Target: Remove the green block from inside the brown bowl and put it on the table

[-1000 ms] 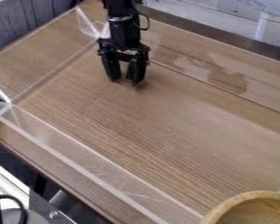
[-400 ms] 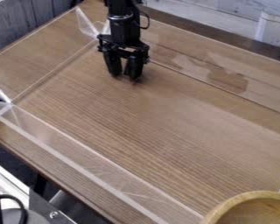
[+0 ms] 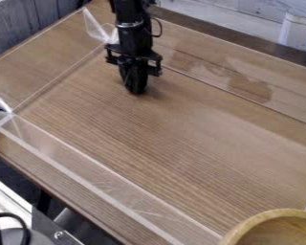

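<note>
Hanging vertically, my black gripper (image 3: 137,84) points down over brown wood-grain table (image 3: 168,134); fingers look narrow, contents indiscernible. Round wooden bowl (image 3: 241,233) shows smooth rim.

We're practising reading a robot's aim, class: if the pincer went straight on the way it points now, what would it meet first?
Most likely the table, since the pincer points down at its wood top. How much gap remains is unclear from this view.
</note>
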`<state>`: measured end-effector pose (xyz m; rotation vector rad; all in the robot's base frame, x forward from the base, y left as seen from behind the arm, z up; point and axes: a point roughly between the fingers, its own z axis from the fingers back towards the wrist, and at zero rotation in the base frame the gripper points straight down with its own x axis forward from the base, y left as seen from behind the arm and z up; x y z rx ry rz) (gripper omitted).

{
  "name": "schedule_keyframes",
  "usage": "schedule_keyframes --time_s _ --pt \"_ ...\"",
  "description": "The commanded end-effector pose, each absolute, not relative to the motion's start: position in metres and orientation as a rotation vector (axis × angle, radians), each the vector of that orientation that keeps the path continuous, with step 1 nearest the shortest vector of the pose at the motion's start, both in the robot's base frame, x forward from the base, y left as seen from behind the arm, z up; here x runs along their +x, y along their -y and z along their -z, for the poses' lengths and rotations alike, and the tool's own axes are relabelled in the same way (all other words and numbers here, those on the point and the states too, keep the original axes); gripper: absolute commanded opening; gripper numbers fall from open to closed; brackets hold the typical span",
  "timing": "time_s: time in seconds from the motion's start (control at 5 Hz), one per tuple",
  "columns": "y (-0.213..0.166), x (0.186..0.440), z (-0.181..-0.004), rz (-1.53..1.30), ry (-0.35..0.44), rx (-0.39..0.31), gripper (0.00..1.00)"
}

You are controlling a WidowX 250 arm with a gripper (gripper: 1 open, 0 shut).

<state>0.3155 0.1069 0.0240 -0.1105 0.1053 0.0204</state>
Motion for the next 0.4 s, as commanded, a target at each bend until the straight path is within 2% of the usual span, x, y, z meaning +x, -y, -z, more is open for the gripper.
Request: schedule_keyframes --time_s 0.0,0.2 --pt "-0.1107 0.3217 -0.0535 0.022 -0.017 -0.086 1.0" --pt "-0.1115 0.3218 -0.058 0.065 0.008 -0.093 1.0"
